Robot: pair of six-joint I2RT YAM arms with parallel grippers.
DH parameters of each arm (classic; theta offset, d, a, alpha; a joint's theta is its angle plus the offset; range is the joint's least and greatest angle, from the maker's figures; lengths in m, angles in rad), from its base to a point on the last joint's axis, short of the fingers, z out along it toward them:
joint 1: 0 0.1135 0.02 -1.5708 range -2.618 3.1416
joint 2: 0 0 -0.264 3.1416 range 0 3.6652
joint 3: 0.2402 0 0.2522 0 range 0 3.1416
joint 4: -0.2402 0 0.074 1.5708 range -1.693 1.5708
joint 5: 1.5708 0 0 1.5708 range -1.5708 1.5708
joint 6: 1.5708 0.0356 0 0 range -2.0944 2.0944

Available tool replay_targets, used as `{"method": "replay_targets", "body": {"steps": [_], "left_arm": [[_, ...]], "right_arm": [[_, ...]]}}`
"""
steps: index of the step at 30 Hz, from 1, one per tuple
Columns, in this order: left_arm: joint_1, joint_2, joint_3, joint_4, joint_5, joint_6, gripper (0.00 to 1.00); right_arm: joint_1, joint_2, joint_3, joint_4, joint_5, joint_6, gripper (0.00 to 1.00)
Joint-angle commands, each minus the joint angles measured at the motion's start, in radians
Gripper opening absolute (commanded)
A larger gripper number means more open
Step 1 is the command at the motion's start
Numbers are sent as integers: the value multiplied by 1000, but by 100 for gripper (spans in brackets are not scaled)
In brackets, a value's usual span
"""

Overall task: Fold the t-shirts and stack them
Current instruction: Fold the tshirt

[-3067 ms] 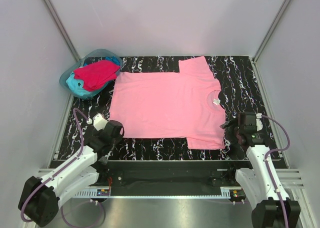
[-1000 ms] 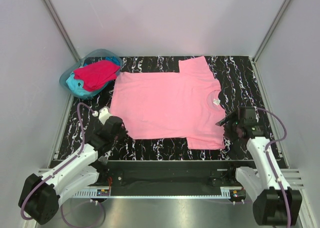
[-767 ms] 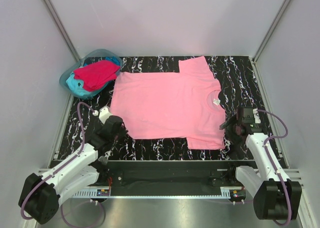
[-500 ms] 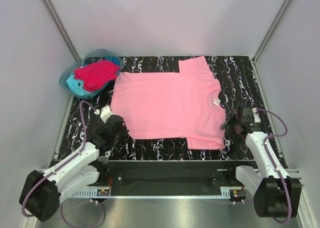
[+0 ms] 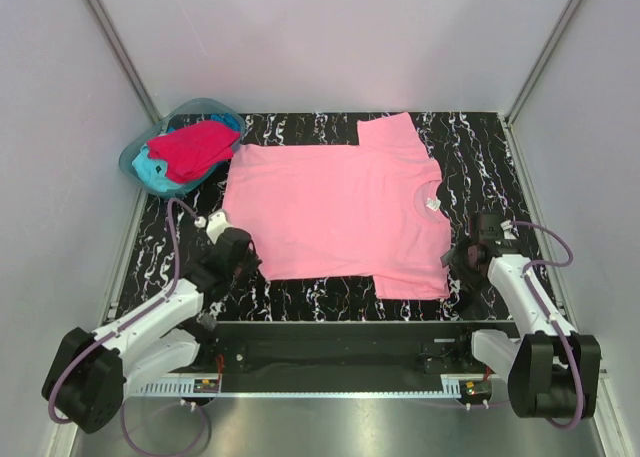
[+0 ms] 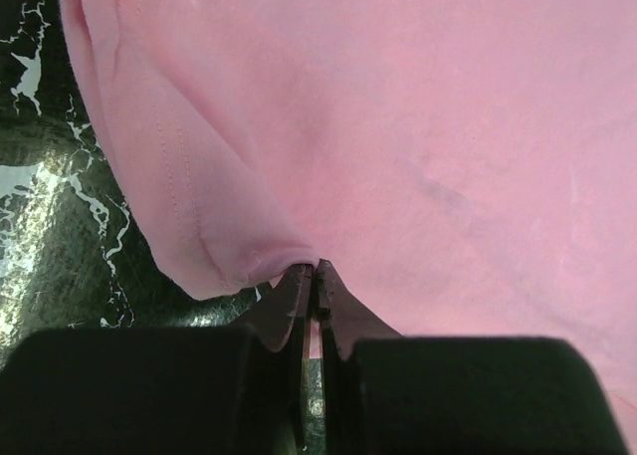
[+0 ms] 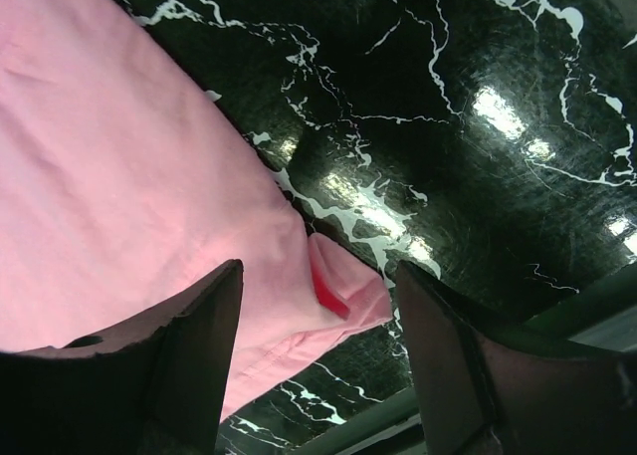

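A light pink t-shirt [image 5: 340, 212] lies spread flat on the black marbled table, collar to the right. My left gripper [image 5: 246, 261] is at its near-left hem corner. In the left wrist view the left gripper [image 6: 312, 270] is shut, with a small fold of the pink t-shirt [image 6: 418, 126] pinched at its tips. My right gripper [image 5: 456, 261] is at the near sleeve's outer corner. In the right wrist view the right gripper [image 7: 318, 271] is open, and the pink t-shirt [image 7: 129, 176] has its folded sleeve corner between the fingers. A crimson t-shirt [image 5: 195, 145] and a turquoise t-shirt [image 5: 152, 173] lie bunched in the tub.
A translucent blue-green tub [image 5: 130, 157] stands at the table's back left corner. Grey walls close in the left, back and right sides. A metal rail [image 5: 330, 392] runs along the near edge, between the arm bases.
The left gripper has crept forward and right along the hem corner, staying shut. The right gripper has shifted a little nearer the near edge and down onto the sleeve corner, still open.
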Motion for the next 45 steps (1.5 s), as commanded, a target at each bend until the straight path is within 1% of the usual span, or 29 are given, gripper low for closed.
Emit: {"method": "replay_targets", "body": {"steps": [1, 3, 5, 9, 10, 16, 22, 25, 34, 37, 42, 45], "left_arm": [[-5, 45, 55, 51, 39, 21, 7], [-5, 76, 66, 63, 48, 21, 7], [-5, 90, 72, 71, 54, 23, 7], [-5, 96, 77, 72, 53, 29, 7], [-5, 91, 77, 74, 50, 28, 7], [-6, 96, 69, 90, 59, 18, 7], [-5, 76, 46, 92, 67, 23, 7], [-5, 56, 41, 75, 59, 26, 7], [-6, 30, 37, 55, 48, 15, 7], [-5, 31, 38, 49, 45, 18, 7], [-5, 21, 38, 37, 36, 20, 7], [-5, 13, 41, 31, 30, 20, 7]], "right_arm": [[-1, 44, 46, -22, -25, -2, 70], [-1, 76, 50, -22, -77, -10, 70], [-1, 82, 50, -22, -96, -10, 70], [-1, 56, 64, -58, -128, -10, 70], [-1, 49, 87, -83, -163, -11, 70], [-1, 44, 86, -95, -202, -19, 70], [-1, 36, 49, -22, -187, -23, 71], [-1, 36, 40, -13, -187, -23, 71], [-1, -37, -52, -31, -269, 16, 69], [-1, -59, -54, -34, -260, 39, 69], [1, -60, -48, -33, -259, 38, 63], [-1, -66, -32, -52, -240, 32, 64]]}}
